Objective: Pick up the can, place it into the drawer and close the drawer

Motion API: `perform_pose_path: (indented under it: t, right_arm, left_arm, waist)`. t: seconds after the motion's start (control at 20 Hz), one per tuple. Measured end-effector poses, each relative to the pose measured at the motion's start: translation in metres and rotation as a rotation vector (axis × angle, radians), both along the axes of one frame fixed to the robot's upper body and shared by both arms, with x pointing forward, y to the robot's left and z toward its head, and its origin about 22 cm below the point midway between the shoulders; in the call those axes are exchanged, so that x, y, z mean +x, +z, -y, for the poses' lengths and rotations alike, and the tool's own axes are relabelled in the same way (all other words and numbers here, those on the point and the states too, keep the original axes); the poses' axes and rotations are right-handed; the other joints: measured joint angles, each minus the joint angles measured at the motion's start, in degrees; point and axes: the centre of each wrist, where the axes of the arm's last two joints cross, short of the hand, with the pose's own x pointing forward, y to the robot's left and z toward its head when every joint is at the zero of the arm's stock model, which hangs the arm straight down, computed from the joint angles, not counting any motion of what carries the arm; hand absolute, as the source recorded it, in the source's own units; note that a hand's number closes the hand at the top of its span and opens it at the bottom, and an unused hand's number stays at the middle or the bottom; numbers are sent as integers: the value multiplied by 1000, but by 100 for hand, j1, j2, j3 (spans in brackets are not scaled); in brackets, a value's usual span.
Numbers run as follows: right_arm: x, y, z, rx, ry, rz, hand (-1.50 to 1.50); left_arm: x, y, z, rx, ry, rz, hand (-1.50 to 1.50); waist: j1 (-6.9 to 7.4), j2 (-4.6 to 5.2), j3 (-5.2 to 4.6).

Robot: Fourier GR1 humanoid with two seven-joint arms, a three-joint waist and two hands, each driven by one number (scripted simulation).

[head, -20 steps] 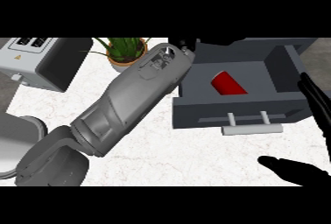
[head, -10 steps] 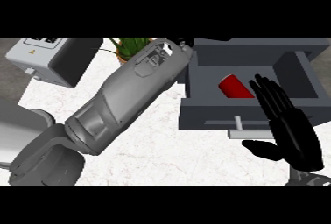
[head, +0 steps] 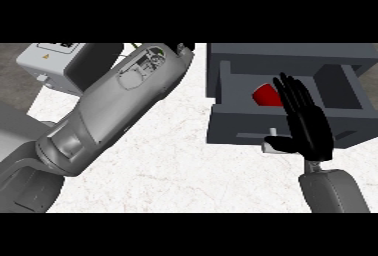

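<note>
Head view, looking steeply down on a white marbled surface (head: 170, 165). At the surface's far right corner, a dark grey drawer (head: 347, 127) standing pulled open, front panel facing the near edge. Inside, toward the left part of the compartment, the red can (head: 266, 96), only partly seen, its right side hidden behind black fingers (head: 291, 95). On the drawer's front panel, a pale handle (head: 272, 140), mostly covered by the heel of the right hand.

Right hand (head: 306, 127) raised over the drawer's front, fingers straight and held together, pointing toward the far edge, thumb lying low against the front panel by the handle. Holding nothing; whether the palm actually touches the front panel impossible to tell. Grey right forearm (head: 332, 192) entering from the near edge at the right.

Left forearm (head: 122, 112), a broad grey casing, stretched diagonally from the near left corner toward the far edge, ending just beside the drawer's left wall. Left hand itself out of sight beyond the forearm's far end, so state of its fingers impossible to tell.

At the far left corner, a light grey boxy appliance (head: 55, 62) with dark slots on its top, partly overlapped by the left forearm. Just past the forearm's upper end, a thin sliver of green (head: 135, 46), too small to identify.
</note>
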Motion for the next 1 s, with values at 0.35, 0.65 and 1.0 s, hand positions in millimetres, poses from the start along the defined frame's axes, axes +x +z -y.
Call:
perform_pose_path:
  t: [0.35,0.65,1.0]
  right_arm:
    - [33,-13,7,-67,-28,48,-150]
    - [63,-14,8,-121,-78,74,-150]
    - [91,-17,6,-121,-132,135,-150]
  left_arm:
    - [-3,11,-31,2,5,-7,-150]
    - [-6,14,-55,11,-3,-22,-150]
    - [-17,2,-79,13,0,-43,-150]
  waist:
    - [102,-45,-69]
    - [150,-19,-62]
    - [166,14,-40]
